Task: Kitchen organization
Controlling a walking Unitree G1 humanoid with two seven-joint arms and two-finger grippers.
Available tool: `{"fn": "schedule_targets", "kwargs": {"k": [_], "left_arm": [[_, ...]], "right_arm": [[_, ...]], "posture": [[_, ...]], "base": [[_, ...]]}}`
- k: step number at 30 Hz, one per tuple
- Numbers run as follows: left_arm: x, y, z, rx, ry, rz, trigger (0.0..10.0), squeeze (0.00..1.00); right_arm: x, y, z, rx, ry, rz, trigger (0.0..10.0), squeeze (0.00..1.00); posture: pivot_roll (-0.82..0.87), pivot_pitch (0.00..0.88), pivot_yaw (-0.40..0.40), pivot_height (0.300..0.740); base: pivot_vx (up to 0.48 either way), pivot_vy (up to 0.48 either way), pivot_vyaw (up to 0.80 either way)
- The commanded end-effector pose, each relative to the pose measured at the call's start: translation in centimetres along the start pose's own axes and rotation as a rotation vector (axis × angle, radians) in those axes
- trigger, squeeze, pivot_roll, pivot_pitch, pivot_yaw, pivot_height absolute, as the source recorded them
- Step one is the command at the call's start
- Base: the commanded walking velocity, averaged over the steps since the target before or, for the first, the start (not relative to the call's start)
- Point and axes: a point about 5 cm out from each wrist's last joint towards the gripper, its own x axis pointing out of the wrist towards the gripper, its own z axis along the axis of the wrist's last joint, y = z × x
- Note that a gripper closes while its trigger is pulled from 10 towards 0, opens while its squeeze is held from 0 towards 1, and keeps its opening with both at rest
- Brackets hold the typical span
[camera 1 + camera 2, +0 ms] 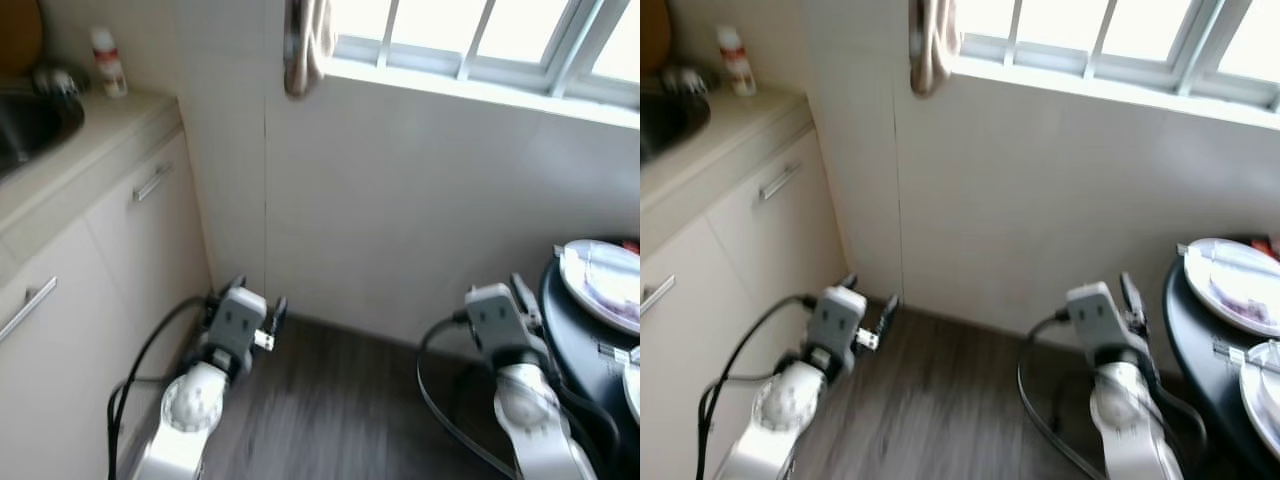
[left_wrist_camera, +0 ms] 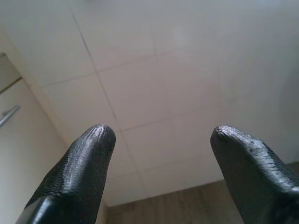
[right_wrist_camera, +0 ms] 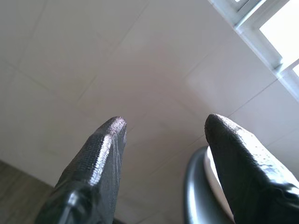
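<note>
Window bars (image 3: pixel 268 35); sink (image 1: pixel 30 120) leftward

A round black table (image 1: pixel 560 300) stood at three o'clock against the pale tiled wall, carrying a white plate (image 1: pixel 600 282) with faint purplish marks, lying flat near its far edge. A second white dish (image 1: pixel 1262 385) lay just beside it at four o'clock, an object that could not be made out resting across its rim. At ten o'clock, a small white bottle (image 1: pixel 108 62) with a red band stood upright on the cream counter (image 1: pixel 90 135), beside the dark sink basin (image 1: pixel 30 125).
</note>
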Motion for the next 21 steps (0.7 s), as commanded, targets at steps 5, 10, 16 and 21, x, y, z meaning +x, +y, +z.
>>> {"fn": "schedule_targets", "kwargs": {"k": [5,10,16,21], "left_arm": [[0.12,-0.38,0.38,-0.011,-0.013,-0.012,10.0,0.0],[0.16,-0.45,0.42,-0.013,-0.013,-0.015,10.0,0.0],[0.2,-0.51,0.41,-0.014,-0.011,-0.019,10.0,0.0],[0.24,-0.55,0.35,-0.019,-0.006,-0.018,10.0,0.0]], "right_arm": [[0.12,-0.49,0.01,-0.05,0.001,-0.024,10.0,1.0],[0.1,0.13,0.0,-0.114,-0.007,0.02,10.0,0.0],[0.13,0.3,-0.2,-0.088,0.009,0.031,10.0,0.0],[0.2,0.15,-0.2,-0.109,0.015,0.02,10.0,0.0]], "posture": [[0.04,0.0,-0.06,0.74],[0.04,0.0,-0.061,0.74],[0.03,0.0,-0.062,0.74],[0.03,0.0,-0.061,0.74]], "base": [[0.0,0.0,0.0],[0.0,0.0,0.0],[0.0,0.0,-0.4],[0.0,0.0,-0.79]]}}
